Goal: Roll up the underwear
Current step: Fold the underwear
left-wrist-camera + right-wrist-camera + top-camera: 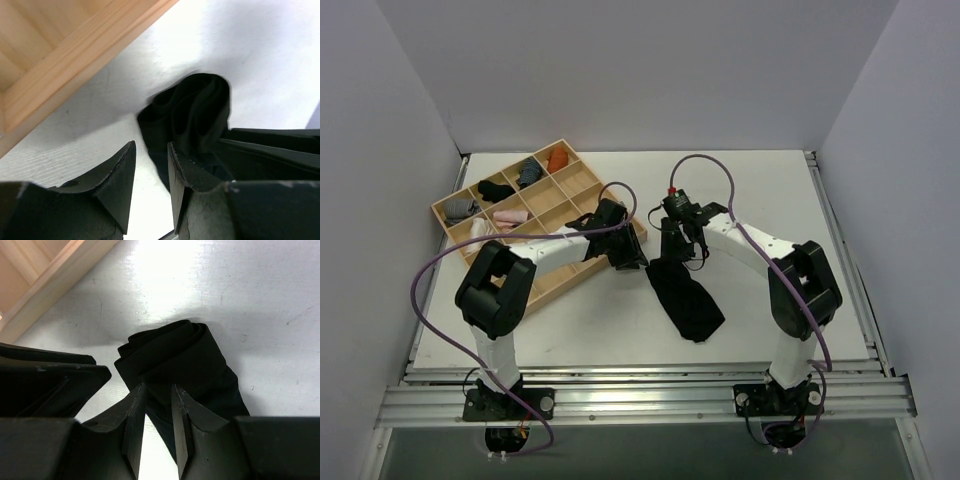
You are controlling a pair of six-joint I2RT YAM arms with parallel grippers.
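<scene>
The black underwear [688, 298] lies on the white table between the arms, and its far end is rolled up into a small coil [170, 347]. The coil also shows in the left wrist view [197, 107]. My left gripper [628, 258] sits low at the coil's left side. Its jaws [151, 145] are a narrow gap apart with bare table between them, and the right fingertip [172, 155] is against the fabric. My right gripper [672, 250] is just behind the coil. Its jaws [158, 386] are narrowly apart above the flat fabric.
A wooden compartment tray [582, 180] lies at the back left, its near edge close to my left gripper [75, 55]. It holds small rolled bundles: orange [557, 158], black [495, 189], pink [510, 215] and grey [460, 208]. The two grippers are close together.
</scene>
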